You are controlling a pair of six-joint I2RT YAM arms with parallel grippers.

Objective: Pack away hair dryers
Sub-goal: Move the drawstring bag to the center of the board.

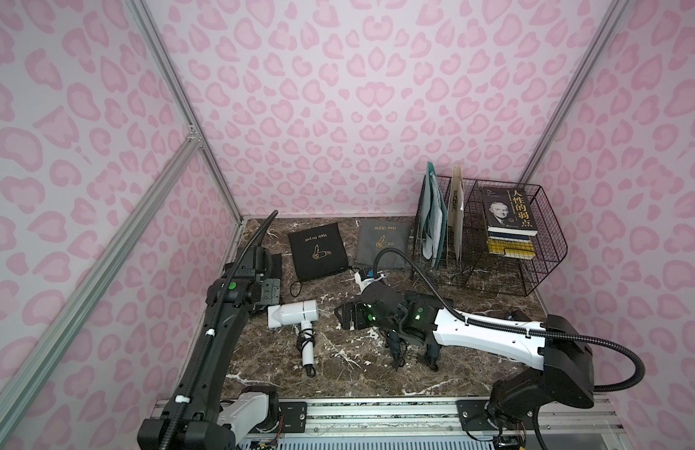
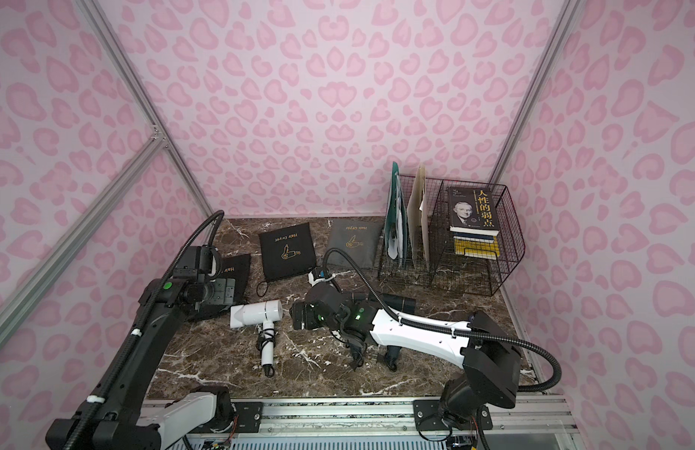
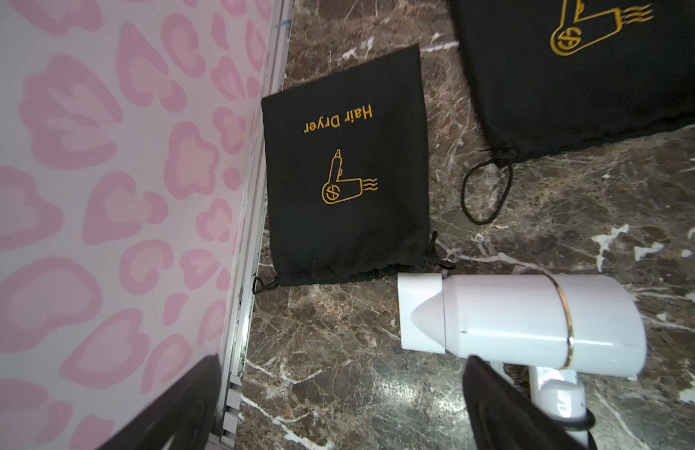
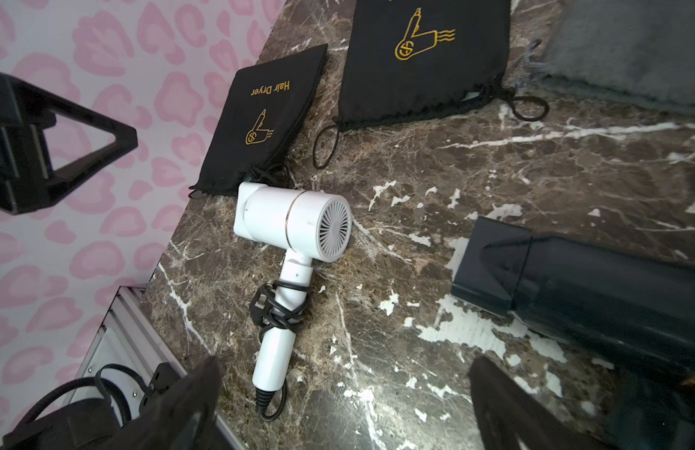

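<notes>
The white dryer point(image 1: 293, 313) lay on the table point(image 1: 357, 374), nozzle just beside a black pouch point(image 3: 346, 175); I saw left gripper point(image 3: 342, 382) and right gripper point(image 4: 346, 374) both spread, empty; I judged the dryer light, rigid, slick (grasp the handle above the cord bundle).

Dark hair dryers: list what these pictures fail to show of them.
- Top views: the right arm covers most of the two dark teal-black plastic hair dryers; mainly handles and bundled cords show.
- Right wrist view: the rear of one dark dryer runs past the picture edge; its handle cannot be made out.
</notes>
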